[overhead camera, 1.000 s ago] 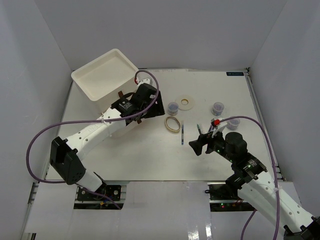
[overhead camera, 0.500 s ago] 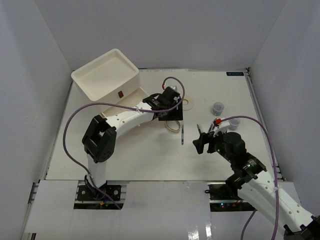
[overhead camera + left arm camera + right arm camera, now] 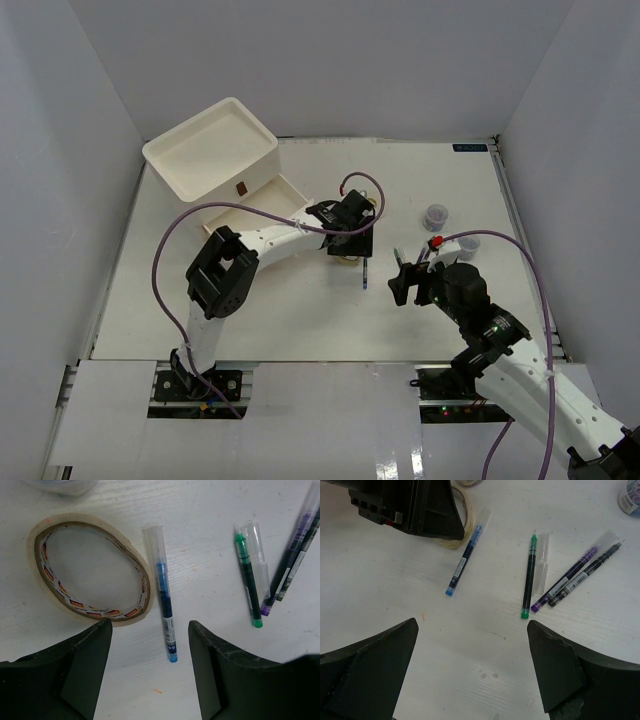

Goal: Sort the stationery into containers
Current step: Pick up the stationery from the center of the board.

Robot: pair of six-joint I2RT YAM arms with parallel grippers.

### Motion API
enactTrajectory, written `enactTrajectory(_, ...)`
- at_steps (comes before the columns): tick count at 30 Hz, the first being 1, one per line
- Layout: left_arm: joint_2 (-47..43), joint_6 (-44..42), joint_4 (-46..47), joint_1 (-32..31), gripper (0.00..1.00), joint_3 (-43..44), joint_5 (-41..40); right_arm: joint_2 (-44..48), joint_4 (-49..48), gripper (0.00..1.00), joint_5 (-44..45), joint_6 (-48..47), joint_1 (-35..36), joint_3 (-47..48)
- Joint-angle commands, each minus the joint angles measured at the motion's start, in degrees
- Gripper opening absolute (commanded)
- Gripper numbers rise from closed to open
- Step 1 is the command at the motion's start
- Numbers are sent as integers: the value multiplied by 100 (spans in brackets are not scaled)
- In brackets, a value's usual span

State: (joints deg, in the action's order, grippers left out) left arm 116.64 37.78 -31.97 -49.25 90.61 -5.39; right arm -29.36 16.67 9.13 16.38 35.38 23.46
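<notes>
1. White plastic drawer unit [image 3: 205, 150] stands at the far left corner of the table [image 3: 250, 320]. One of its drawers is pulled out on the near side.
2. My left end effector [image 3: 150, 630] hangs low over the middle of the table. Its fingers [image 3: 75, 670] are apart and the lower end of the blue pen shows between them.
3. The beige tape ring [image 3: 35, 555] lies flat just in front of my left finger. The blue pen [image 3: 164, 600] lies close along its right side; I cannot tell if they touch.
4. Further right lies the green pen [image 3: 248, 585] with a clear cap [image 3: 260, 555] against it. Next come the purple pen [image 3: 567, 582] and the black pen [image 3: 585, 575], close together and slanted.
5. My right end effector [image 3: 470, 625] is above the table on the near side of these pens. Its fingers are wide apart and hold nothing.
6. Two clear jars [image 3: 436, 215] with bluish contents stand on the right part of the table, well apart from the drawer unit.
</notes>
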Motion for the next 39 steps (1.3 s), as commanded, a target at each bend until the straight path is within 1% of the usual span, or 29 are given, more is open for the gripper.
enactTrajectory(1, 34, -130, 59, -23, 72, 177, -147, 10, -84, 96, 133, 67, 13, 106)
enactTrajectory(4, 96, -262, 76, -49, 72, 177, -173, 18, -93, 96, 107, 76, 13, 80)
enactTrajectory(13, 8, -1500, 445, -93, 71, 10, -226, 19, -93, 96, -34, 58, 13, 9)
enactTrajectory(14, -18, -1754, 507, -93, 71, -8, -191, 27, -93, 96, -51, 67, 13, 9)
enactTrajectory(18, -89, -2273, 551, -102, 71, -78, -77, 36, -93, 96, -78, 49, 13, -26)
enactTrajectory(25, -176, -3038, 568, -84, 69, -280, 370, 19, -93, 96, -148, 49, 13, -26)
enactTrajectory(29, -203, -3356, 569, -84, 68, -421, 530, 45, -85, 96, -157, 49, 13, -35)
enactTrajectory(30, -194, -3408, 569, -76, 68, -456, 713, 54, -85, 96, -157, 49, 22, -44)
enactTrajectory(33, -133, -3532, 560, -58, 66, -491, 715, 54, -85, 96, -183, 67, 13, -44)
enactTrajectory(39, -106, -3646, 560, -40, 59, -535, 741, 71, -85, 96, -192, 76, 13, -44)
